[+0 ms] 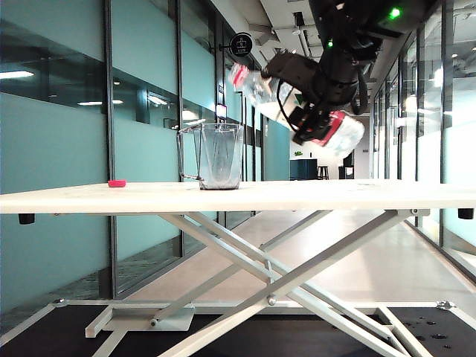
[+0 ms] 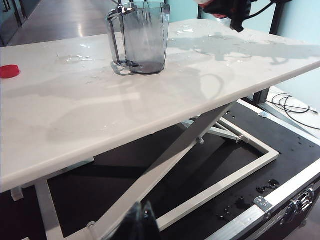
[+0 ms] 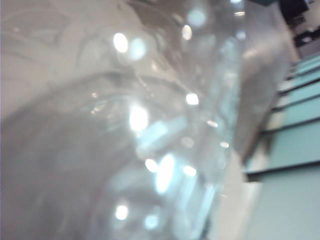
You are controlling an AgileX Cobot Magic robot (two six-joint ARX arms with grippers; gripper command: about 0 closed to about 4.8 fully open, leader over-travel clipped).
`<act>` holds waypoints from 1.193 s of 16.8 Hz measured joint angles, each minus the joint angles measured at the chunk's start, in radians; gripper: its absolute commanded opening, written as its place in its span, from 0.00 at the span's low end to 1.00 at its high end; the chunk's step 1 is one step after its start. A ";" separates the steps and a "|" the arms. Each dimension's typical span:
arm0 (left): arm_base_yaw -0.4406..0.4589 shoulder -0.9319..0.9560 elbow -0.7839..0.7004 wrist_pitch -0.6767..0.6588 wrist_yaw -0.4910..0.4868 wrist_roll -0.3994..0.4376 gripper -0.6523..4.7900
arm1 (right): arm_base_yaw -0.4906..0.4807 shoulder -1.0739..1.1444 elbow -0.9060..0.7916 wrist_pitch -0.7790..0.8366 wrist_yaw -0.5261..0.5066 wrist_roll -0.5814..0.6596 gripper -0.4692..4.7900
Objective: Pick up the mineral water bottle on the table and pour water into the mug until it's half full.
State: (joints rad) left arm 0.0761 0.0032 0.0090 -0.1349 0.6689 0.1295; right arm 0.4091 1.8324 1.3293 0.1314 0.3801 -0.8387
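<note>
Right gripper [image 1: 316, 123] clamps the mineral water bottle [image 1: 297, 104], tilted neck-up above and right of the mug [image 1: 219, 156] on the table [image 1: 297, 195]. Risk: the mouth isn't over the rim, so water likely splashes the already wet tabletop. Left gripper [image 2: 140, 222] sits a little above table height, fingertips together, holding nothing.

Mug [image 2: 144, 37] upright on wet table [image 2: 75, 125]; red cap [image 2: 9, 71] well apart near edge.

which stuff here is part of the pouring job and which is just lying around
Part of the job:
- mineral water bottle, tilted above the table, held by the right gripper
- mug, upright on the table

Just lying about:
- red cap, on the table beyond the mug's handle side
- left gripper, a little above table height, not near either
- cables on the floor
</note>
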 measured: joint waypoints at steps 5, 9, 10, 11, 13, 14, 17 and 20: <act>0.000 0.000 0.000 0.000 0.000 0.013 0.11 | 0.002 0.000 0.000 0.001 0.082 -0.179 0.48; 0.000 0.000 0.000 0.000 0.000 0.013 0.11 | 0.008 0.000 0.000 0.008 0.118 -0.301 0.48; 0.000 0.000 0.000 0.000 0.000 0.013 0.11 | 0.013 0.000 0.000 0.010 0.131 -0.318 0.48; 0.000 0.000 0.000 0.000 0.000 0.013 0.11 | 0.015 0.000 0.000 0.015 0.138 -0.339 0.48; 0.000 0.000 0.000 0.000 0.000 0.013 0.11 | 0.025 0.000 0.000 0.035 0.164 -0.397 0.48; 0.000 0.000 0.000 0.000 0.000 0.013 0.11 | 0.028 0.000 0.000 0.053 0.178 -0.439 0.48; 0.000 0.000 0.000 0.000 0.000 0.013 0.11 | 0.040 0.000 0.001 0.084 0.197 -0.519 0.48; 0.000 0.000 0.000 0.000 -0.001 0.013 0.11 | 0.040 0.000 0.002 0.084 0.221 -0.554 0.48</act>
State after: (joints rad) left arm 0.0761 0.0029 0.0090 -0.1352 0.6682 0.1429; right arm 0.4492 1.8320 1.3312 0.2150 0.6010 -1.3926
